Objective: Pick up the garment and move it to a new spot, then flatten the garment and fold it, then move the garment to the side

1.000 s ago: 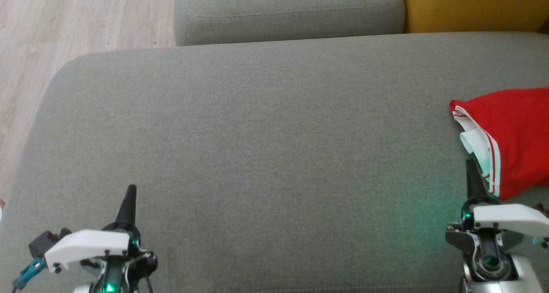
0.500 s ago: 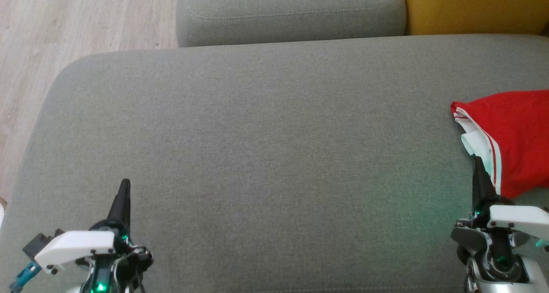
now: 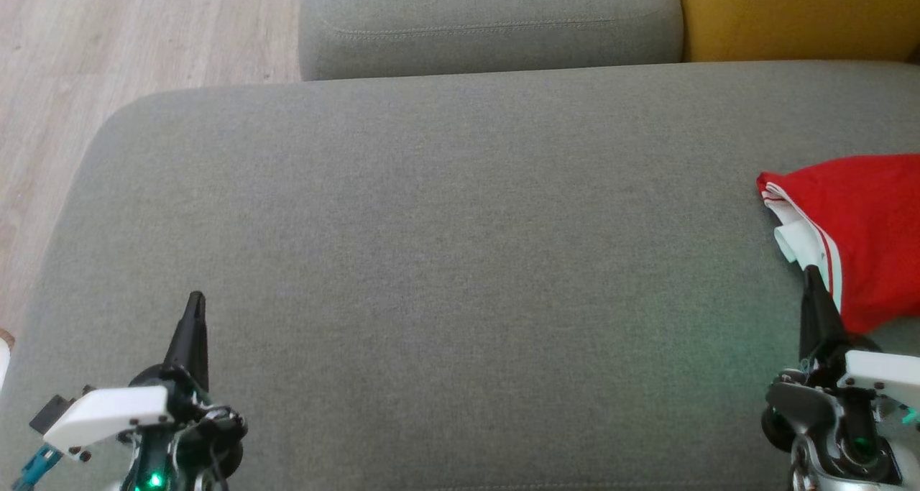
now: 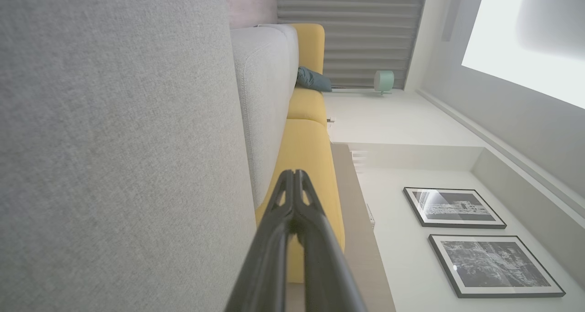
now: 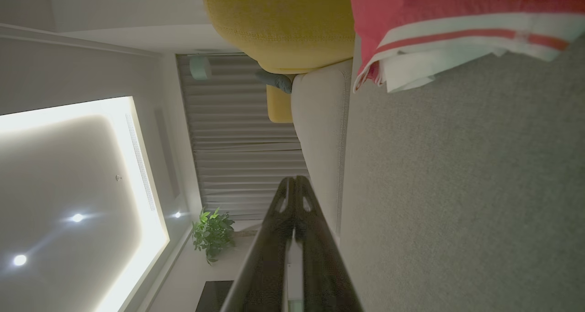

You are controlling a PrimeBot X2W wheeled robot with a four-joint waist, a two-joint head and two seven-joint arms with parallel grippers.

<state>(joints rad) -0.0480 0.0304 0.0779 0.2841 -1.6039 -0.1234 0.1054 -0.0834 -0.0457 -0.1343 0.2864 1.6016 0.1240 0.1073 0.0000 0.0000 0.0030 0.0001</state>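
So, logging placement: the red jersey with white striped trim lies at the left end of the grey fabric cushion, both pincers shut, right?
No: the head view shows the red jersey with white striped trim at the right end of the grey fabric cushion. The left pincer and right pincer are shut.

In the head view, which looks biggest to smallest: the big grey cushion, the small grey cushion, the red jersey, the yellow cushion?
1. big grey cushion
2. small grey cushion
3. red jersey and yellow cushion: look alike, both cut off at the edge.
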